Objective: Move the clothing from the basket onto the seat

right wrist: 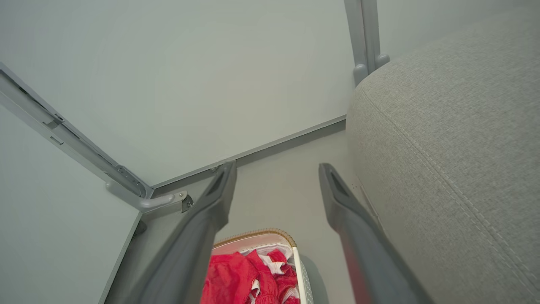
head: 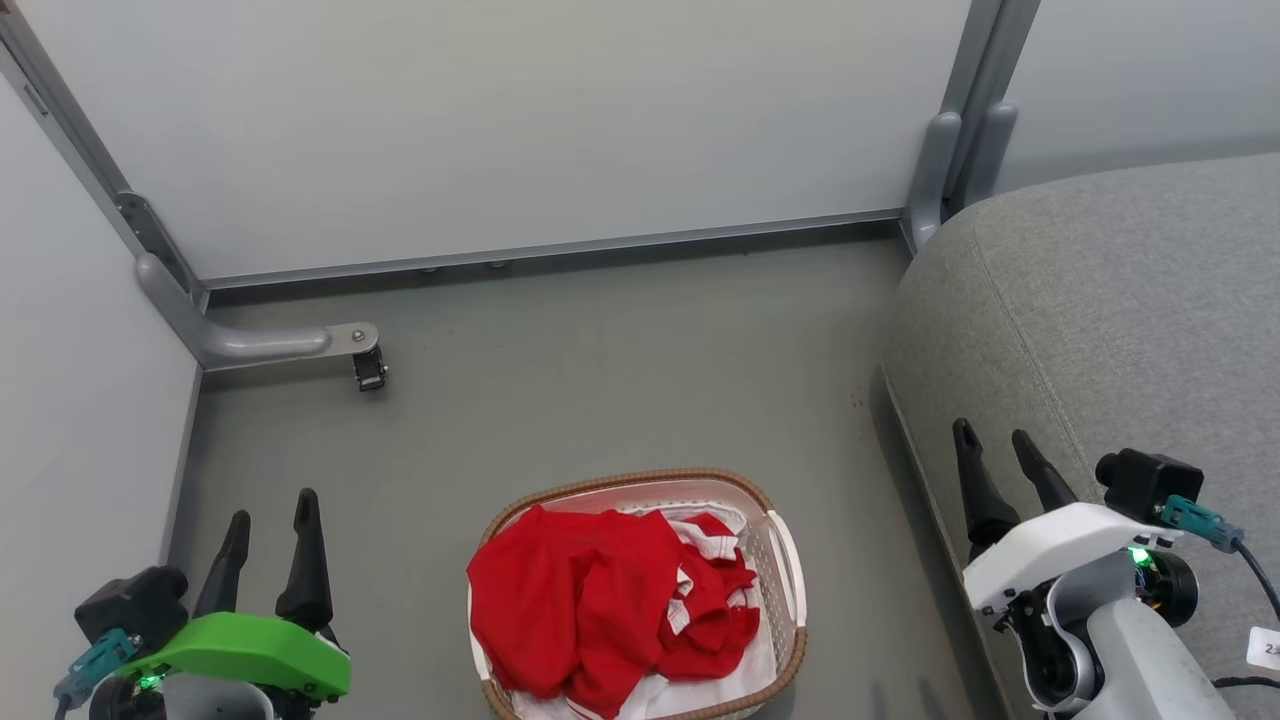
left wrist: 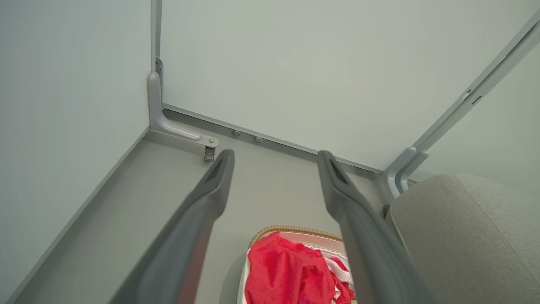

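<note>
Status: task approx. at start, none of the clothing [head: 580,600] is on the seat [head: 1100,300] yet. Both red pieces are in the basket [head: 640,478]. The bigger one is draped over the basket's left rim. The smaller one, w/ white striped trim, is bunched toward its right side. A white liner sheet [head: 700,695] shows under them at the basket's near end. The basket stands on the grey floor [head: 600,380]. The seat is right of the basket, near it w/ a strip of floor between, & there's no red on the part in view.

The left fingers [head: 303,560] are left of the basket, well apart from it, spread wide & holding nothing. The right fingers [head: 975,490] are right of the basket, by the seat's edge, also spread wide & empty. In both wrist views the basket shows low between the fingers, so I judge both arms are above & short of it.

Done: nil. Left to do:
- Reach into the basket & grasp garment 1.
- Carry it right to the seat & release.
- Repeat for garment 2. The liner isn't part of the job.

Can't tell if the 2 garments are tangled; they may lift out together.
</note>
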